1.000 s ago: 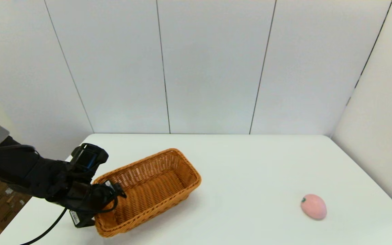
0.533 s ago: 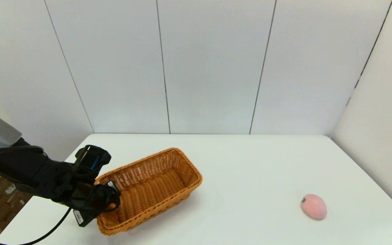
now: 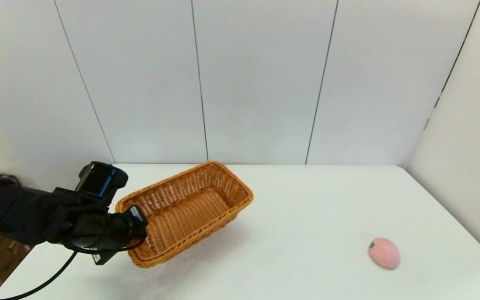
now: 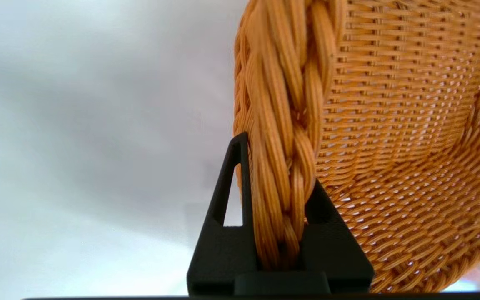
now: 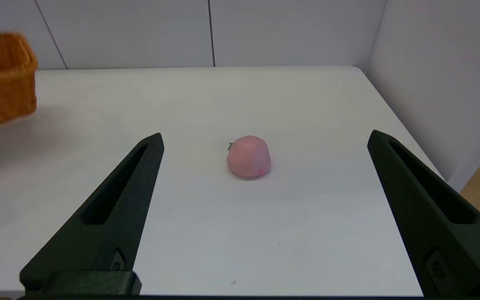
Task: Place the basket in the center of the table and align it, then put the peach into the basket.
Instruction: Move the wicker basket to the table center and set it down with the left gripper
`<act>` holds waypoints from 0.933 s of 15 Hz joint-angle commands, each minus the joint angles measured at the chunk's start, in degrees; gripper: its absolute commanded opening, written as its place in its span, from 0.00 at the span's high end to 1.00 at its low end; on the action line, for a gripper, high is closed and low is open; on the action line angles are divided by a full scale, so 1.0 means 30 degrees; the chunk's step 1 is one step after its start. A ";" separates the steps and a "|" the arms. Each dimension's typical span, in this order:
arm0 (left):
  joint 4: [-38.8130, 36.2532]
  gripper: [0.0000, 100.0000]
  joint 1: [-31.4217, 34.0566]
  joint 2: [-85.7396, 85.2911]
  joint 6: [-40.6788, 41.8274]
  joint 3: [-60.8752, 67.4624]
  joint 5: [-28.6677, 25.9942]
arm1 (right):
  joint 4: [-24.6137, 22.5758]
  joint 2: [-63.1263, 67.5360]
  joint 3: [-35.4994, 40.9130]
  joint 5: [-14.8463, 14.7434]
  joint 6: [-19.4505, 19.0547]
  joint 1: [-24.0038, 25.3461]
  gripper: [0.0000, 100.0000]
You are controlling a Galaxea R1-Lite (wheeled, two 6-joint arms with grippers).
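Basket (image 3: pixel 190 210), lifted clear of the bench (image 3: pixel 306 200), hangs from the left pincer (image 4: pixel 279 233) clamped on its braided rim, long axis skewed. Peach (image 3: pixel 384 252) lies well right of the basket, facing the wide-open right pincer (image 5: pixel 265 216).

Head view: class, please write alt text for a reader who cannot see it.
The left gripper is shut on the near end rim of the basket, holding it tilted above the left part of the table. The peach lies alone on the table, far to the right.
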 commanded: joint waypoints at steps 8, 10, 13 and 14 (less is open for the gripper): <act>-0.0097 1.00 -0.5725 -0.0505 0.1531 -0.1500 -0.0481 | 0.0000 0.0024 0.0024 0.0000 -0.0001 0.0000 0.00; -0.0126 1.00 -0.6164 0.0227 0.2381 -0.1676 -0.1448 | 0.0000 -0.0005 -0.0005 0.0000 -0.0001 0.0000 0.00; -0.0126 1.00 -0.6105 0.2248 0.2762 -0.2789 -0.1770 | 0.0000 -0.0005 0.0024 0.0000 -0.0001 0.0000 0.00; -0.0126 1.00 -0.6076 0.2834 0.3113 -0.3053 -0.1770 | 0.0000 0.0024 -0.0005 0.0000 -0.0001 0.0000 0.00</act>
